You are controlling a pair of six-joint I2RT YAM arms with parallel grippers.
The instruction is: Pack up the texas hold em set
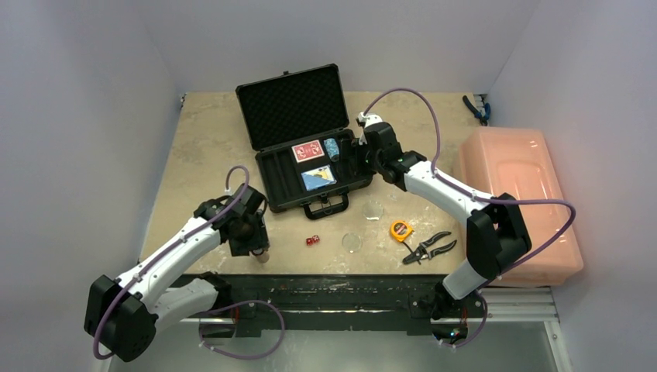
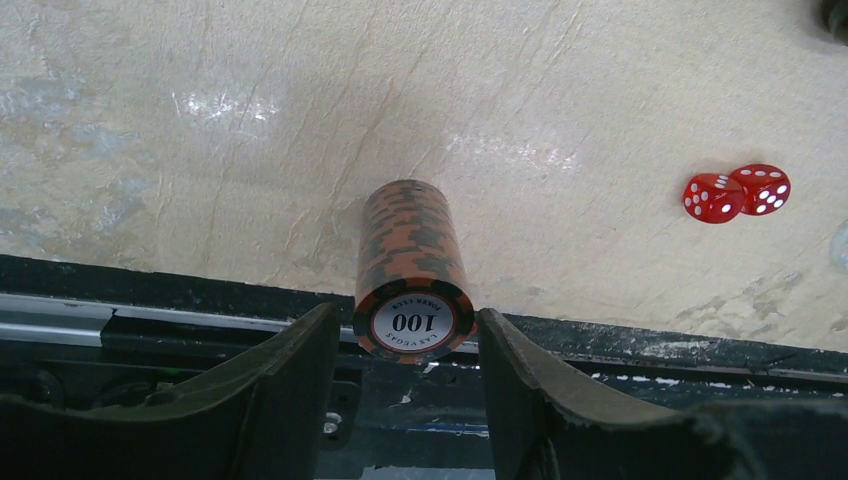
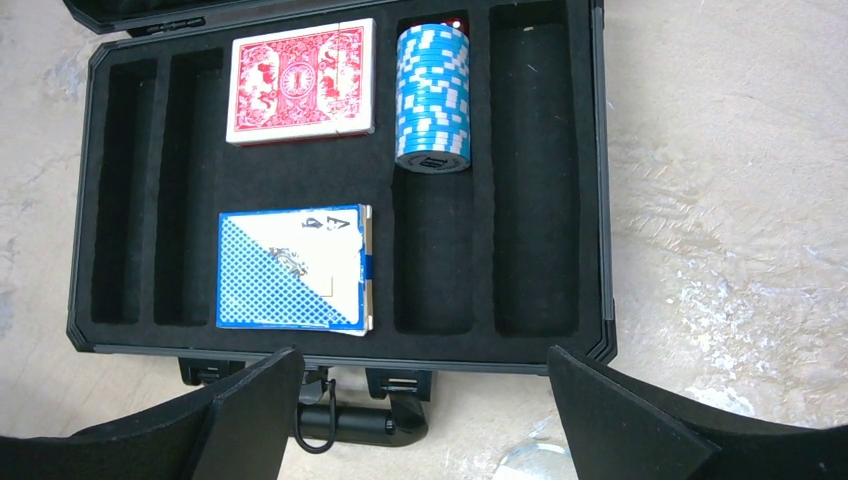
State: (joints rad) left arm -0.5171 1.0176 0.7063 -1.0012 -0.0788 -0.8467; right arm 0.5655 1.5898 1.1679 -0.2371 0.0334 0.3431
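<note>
Left hand [image 2: 405,312] is down low at the near edge of the worktop [image 2: 200,150], its fingers [image 2: 300,370] either side of an orange chip stack [image 2: 410,250] that stands upright, the "100" face toward the wrist camera. One finger looks to be against the stack and a sliver of gap seems to show at the other, so whether it is a real pinch I cannot tell. Two red dice [image 2: 737,192] sit touching each other, well apart from that stack.

Over to the right hand [image 3: 422,355] — spread wide, holding nothing, hovering above the front edge of the black briefcase [image 3: 590,200]. The case lies open mid-worktop, lid propped up at the back. In the foam are the red card deck [image 3: 300,82] in the far pocket, the blue card deck [image 3: 293,268] in the near one, and a blue-and-white chip stack [image 3: 433,95] at the far end of the slot just beside the red deck. Two clear discs [image 1: 352,242] lie in front of the case — tape measure [image 1: 400,229] and pliers [image 1: 428,248] near them
</note>
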